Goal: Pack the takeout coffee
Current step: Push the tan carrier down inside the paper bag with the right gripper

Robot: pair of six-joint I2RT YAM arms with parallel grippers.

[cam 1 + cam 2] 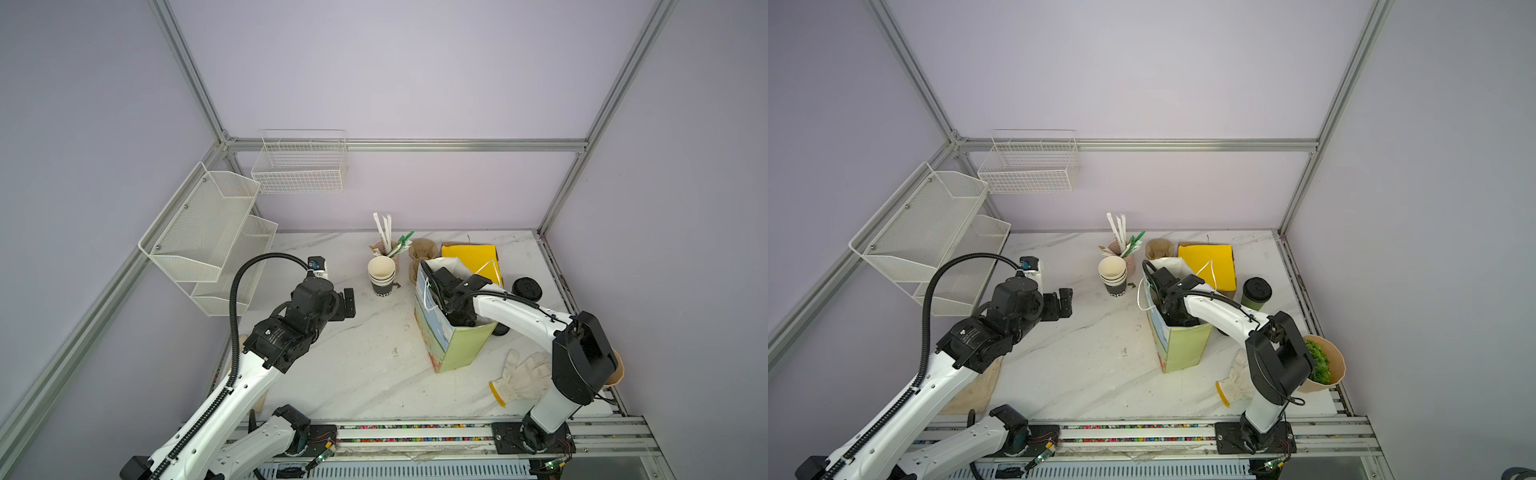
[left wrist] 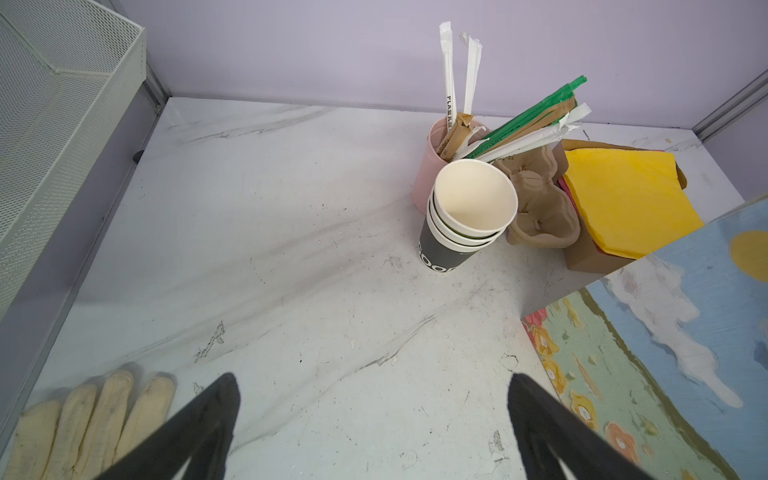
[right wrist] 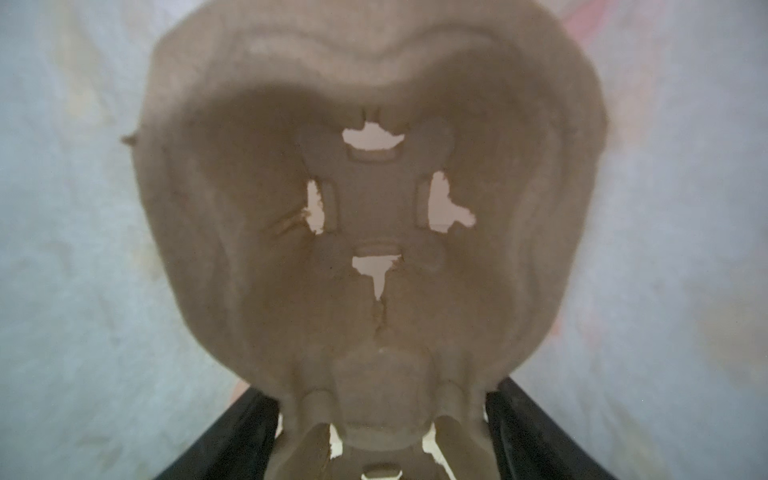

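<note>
The takeout coffee (image 1: 1256,293) is standing upright on the surface (image 1: 1100,365), outside the paper bag (image 1: 1183,345). It is sitting just to the right of the bag in both top views, near the yellow napkins (image 1: 1206,262), and it is wearing a black lid.

The right arm is reaching down into the open bag from above. The right end effector (image 3: 382,395) is sitting deep inside, so the top views are hiding it. In the right wrist view its two black fingers (image 3: 232,440) are standing far apart with a brown cup carrier (image 3: 249,208) between them. That picture is blurry, so I cannot tell if the fingers are squeezing the carrier or only sitting beside it.

The left end effector (image 1: 348,303) is hanging over the surface to the left of the bag, well apart from the coffee. Its fingers are standing wide open and holding nothing. It is pointing toward the stacked cups (image 2: 469,216) and the pink cup of straws (image 2: 428,170) at the back. A pale glove (image 1: 523,374) is lying on the surface near the right arm.
</note>
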